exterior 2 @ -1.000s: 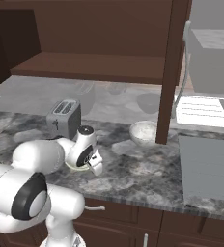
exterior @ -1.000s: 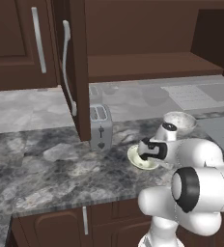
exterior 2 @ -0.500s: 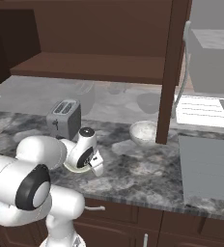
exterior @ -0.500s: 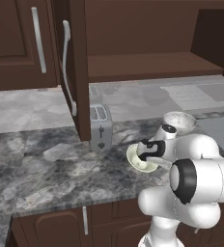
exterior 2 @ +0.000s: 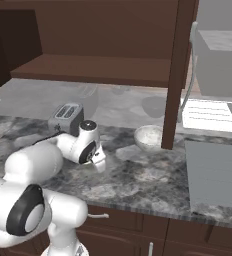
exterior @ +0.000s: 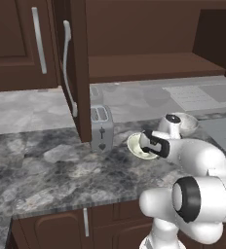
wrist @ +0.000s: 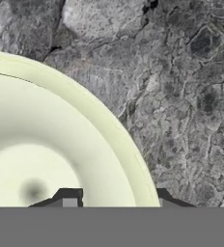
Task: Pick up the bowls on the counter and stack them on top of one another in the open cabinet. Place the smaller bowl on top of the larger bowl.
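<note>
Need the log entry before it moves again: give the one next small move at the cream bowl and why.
Probably keep the grip closed and go on lifting straight up. In the hand view the end effector straddles the cream bowl's rim, one fingertip inside, the other outside, and the bowl is held up off the counter. A firm grip is evident.

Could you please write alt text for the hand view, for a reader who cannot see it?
Close-up from above of the smaller bowl, cream and pale yellow-green, held above the counter of dark grey marbled stone. The gripper straddles its rim, one fingertip inside, one outside.
</note>
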Robot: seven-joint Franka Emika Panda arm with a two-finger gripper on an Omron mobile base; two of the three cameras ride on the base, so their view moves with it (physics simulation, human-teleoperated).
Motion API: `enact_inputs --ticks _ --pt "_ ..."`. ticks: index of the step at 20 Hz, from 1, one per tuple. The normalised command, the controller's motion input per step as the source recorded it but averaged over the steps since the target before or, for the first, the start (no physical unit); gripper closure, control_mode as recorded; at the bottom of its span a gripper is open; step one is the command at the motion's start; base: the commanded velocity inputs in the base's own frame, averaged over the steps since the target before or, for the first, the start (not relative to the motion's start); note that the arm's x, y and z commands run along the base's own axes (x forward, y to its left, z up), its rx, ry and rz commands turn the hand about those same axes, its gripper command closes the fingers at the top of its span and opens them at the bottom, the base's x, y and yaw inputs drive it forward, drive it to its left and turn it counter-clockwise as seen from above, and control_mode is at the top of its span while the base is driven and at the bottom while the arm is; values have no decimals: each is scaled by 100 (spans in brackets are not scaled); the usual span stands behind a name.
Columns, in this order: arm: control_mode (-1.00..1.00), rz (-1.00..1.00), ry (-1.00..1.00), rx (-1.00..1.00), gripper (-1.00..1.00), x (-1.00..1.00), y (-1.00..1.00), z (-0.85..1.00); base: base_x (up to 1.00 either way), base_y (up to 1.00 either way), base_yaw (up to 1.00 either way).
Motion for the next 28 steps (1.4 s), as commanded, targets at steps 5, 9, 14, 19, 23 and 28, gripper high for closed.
enact_inputs --ticks 5,9,14,19,23,28 --pt "-100 -7 0 0 100 -16 -25 65 0 0 0" --pt "-100 -7 -4 -1 100 -31 -41 53 0 0 0" --pt "-100 -10 -4 0 100 -20 -53 41 0 0 0" --pt "-100 -18 0 0 100 2 -52 38 0 0 0" --pt "-100 -20 0 0 100 19 -41 34 0 0 0" --pt "-100 -20 0 0 100 32 -41 27 0 0 0"
